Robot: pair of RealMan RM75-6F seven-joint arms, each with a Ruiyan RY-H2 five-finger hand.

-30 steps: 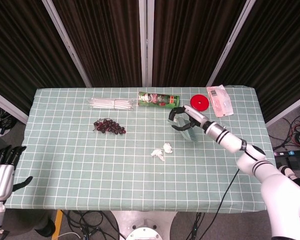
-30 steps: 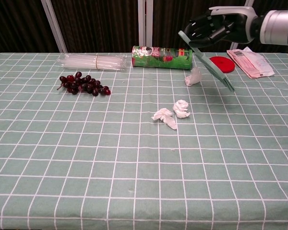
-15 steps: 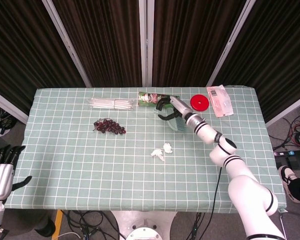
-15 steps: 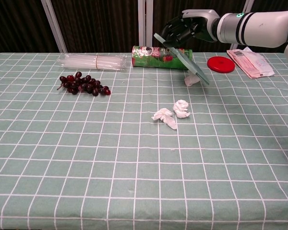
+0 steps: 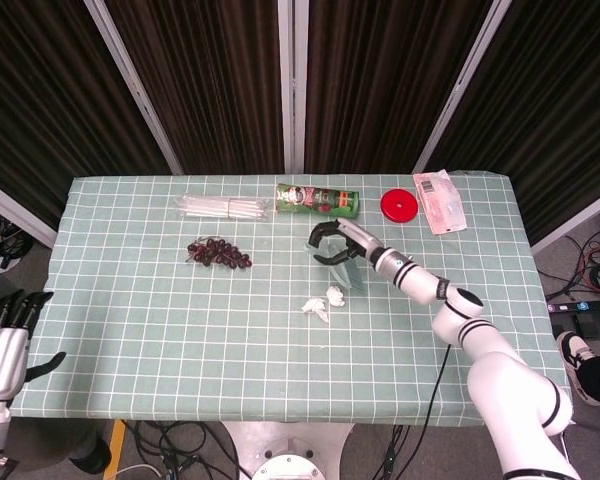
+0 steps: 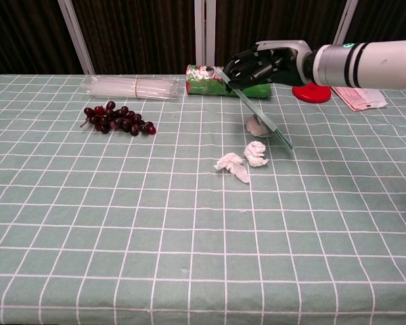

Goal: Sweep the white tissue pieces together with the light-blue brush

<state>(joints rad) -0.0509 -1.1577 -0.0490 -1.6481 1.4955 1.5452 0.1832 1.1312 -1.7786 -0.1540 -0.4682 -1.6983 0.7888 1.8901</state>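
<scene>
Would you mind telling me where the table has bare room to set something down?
The near half of the table is bare below the tissue pieces, as is the left side under the grapes. The far edge is crowded: straws, can, red lid, packet.

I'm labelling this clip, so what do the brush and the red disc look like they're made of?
The light-blue brush, gripped by the right robot hand, looks like thin translucent plastic: the table grid shows faintly through it. The red disc looks like smooth, glossy plastic, perhaps a lid; I can't confirm.
</scene>
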